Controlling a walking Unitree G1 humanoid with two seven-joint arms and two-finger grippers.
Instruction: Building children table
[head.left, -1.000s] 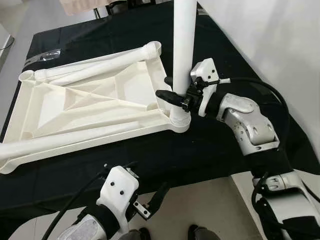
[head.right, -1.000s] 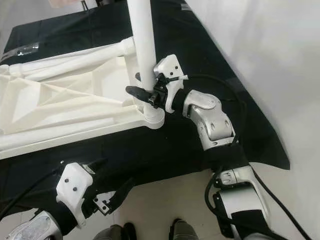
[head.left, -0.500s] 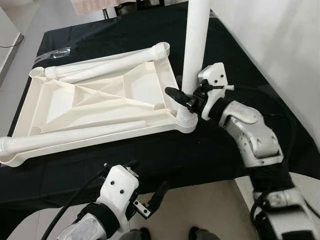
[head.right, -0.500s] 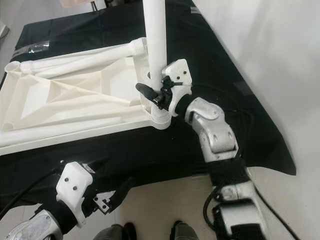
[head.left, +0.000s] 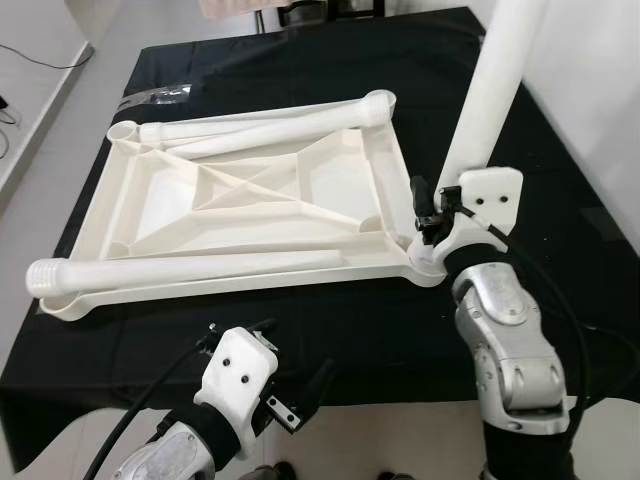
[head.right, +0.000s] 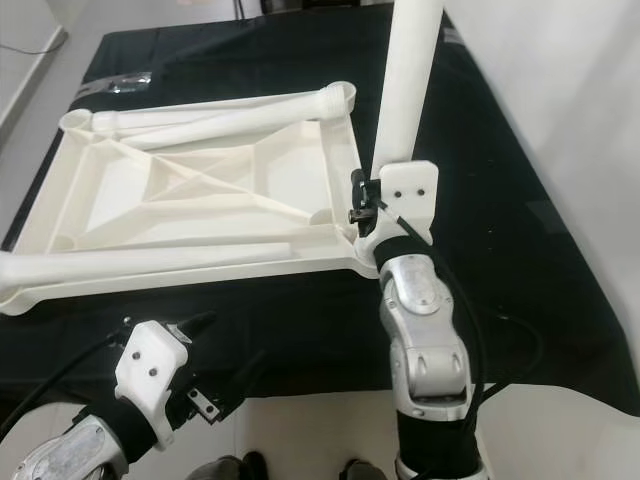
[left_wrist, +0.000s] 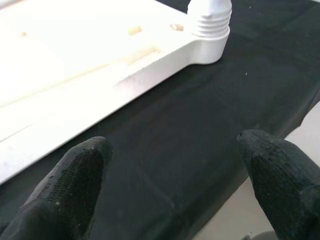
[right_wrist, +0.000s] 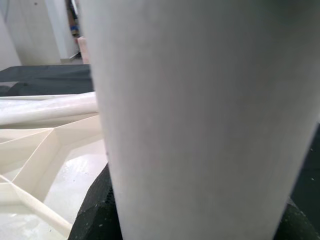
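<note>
at tabletop corner, right gripper (head.left: 428, 212) clamped on upright leg (head.left: 488, 100); left gripper (left_wrist: 175, 165) wide

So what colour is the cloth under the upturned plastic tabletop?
Black cloth; clearest in the left eye view.

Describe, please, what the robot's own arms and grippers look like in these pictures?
Both arms have silver metal segments with black joints and black cables running alongside. Each wrist carries a white plastic housing with small dark screw holes. The right gripper and left gripper each have two long black fingers, whose pads look finely textured in the left wrist view.
</note>
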